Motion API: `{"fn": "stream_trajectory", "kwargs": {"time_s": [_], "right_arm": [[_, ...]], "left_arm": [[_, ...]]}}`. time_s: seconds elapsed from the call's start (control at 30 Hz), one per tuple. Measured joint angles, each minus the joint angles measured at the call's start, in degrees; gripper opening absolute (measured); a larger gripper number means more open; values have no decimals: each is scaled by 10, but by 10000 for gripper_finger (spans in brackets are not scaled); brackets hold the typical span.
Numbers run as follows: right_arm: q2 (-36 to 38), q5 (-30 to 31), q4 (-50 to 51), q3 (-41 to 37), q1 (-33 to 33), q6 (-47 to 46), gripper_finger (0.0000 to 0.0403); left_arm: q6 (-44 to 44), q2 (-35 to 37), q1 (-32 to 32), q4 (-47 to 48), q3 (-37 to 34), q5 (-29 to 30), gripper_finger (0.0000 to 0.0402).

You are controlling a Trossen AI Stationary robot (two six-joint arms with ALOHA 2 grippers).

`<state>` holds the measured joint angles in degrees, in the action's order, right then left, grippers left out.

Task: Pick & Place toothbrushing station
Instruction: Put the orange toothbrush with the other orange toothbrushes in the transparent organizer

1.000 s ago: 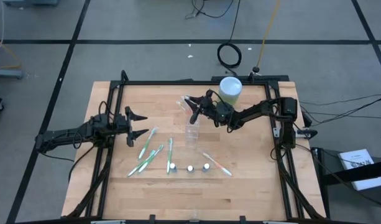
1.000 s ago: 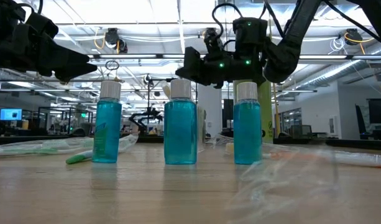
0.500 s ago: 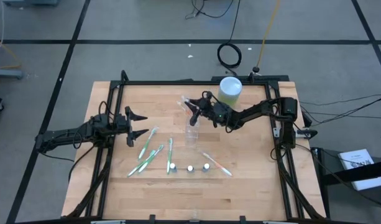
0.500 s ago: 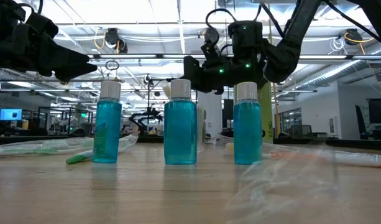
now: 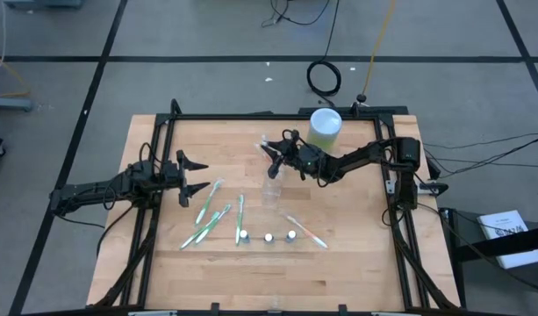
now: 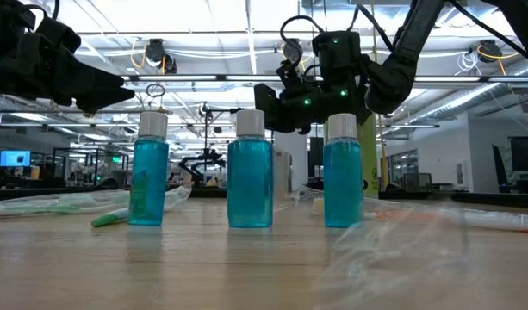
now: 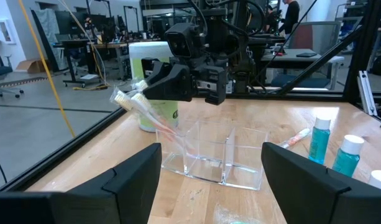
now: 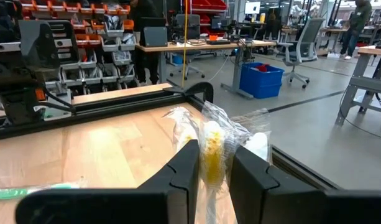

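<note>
Bottles [image 6: 250, 170] — 3 upright; right gripper [image 8: 210, 167] pinching 1 toothbrush [image 8: 212, 152].

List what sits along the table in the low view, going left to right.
Green-white toothbrush lying flat → left blue bottle → middle blue bottle → right blue bottle → wrapped toothbrush at far right. Above them, the left hand hangs at left and the right hand over the middle.
</note>
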<state>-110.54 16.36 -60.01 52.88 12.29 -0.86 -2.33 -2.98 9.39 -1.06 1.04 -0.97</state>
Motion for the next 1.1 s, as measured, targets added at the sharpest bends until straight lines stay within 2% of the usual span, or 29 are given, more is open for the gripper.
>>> {"fn": "stream_trajectory", "kwargs": {"time_s": [0.33,0.5,1.1], "right_arm": [[0,0,2,0,0,0,61],[0,0,5,0,1,3,78],[2,-2,-12,-1,-11,28,207]], "left_arm": [[0,0,0,0,0,0,285],[0,0,0,0,0,0,285],[0,0,0,0,0,0,285]]}}
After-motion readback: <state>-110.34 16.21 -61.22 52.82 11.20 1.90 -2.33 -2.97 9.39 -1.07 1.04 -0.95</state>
